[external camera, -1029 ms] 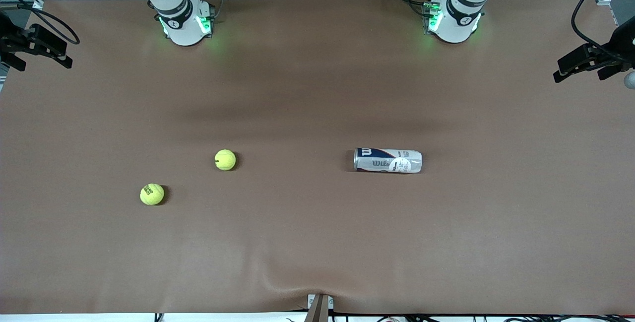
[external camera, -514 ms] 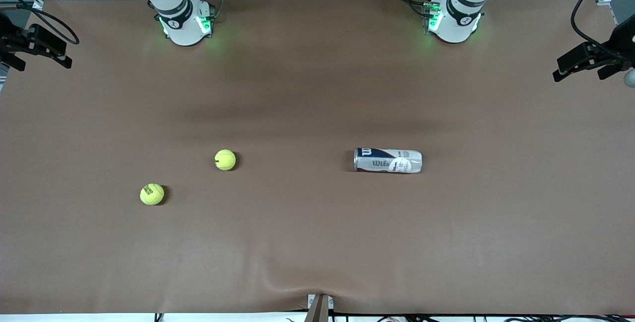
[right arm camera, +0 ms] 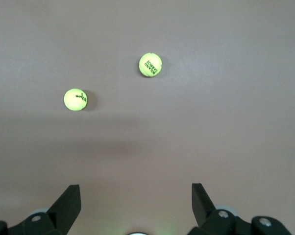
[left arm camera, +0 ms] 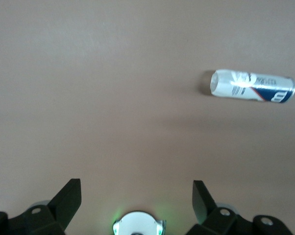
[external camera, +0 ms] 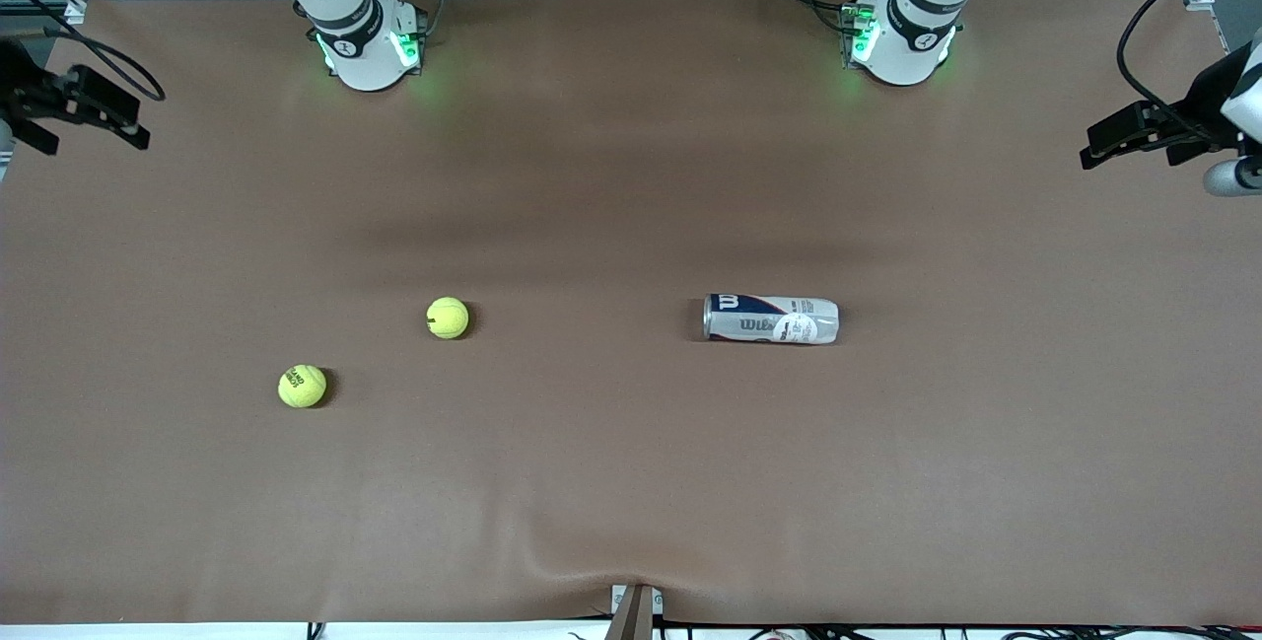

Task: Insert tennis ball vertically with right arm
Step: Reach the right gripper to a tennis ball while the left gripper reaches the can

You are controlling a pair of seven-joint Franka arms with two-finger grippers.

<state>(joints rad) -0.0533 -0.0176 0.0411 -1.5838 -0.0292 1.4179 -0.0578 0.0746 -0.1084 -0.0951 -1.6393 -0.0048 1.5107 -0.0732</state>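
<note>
Black fingers [right arm camera: 64, 203] of right hand [right arm camera: 135, 205] spread wide, nothing between; hand up high over the worktop's [external camera: 631, 482] edge at the right arm's end, empty. In front view it shows only as a dark shape at the frame edge, so exact pose hard to tell.

Left hand [left arm camera: 136, 203]: fingers [left arm camera: 202, 199] likewise spread wide, empty, high over the edge at the left arm's end. Both arms starting to move, still drawn back.

Items on worktop, brown covering:
- Tennis ball no. 1 [external camera: 448, 318], yellow-green, toward right arm's end, approx. mid-depth of worktop. Loose, touching nothing.
- Tennis ball no. 2 [external camera: 302, 387], yellow-green w/ dark print, nearer front camera than no. 1 and closer to right arm's end. Near no. 1 but apart.
- Ball can [external camera: 770, 319], silver w/ navy and red label, lying on its side, long axis along the worktop's length. Toward left arm's end, well apart from both balls, approx. same depth as no. 1.
</note>
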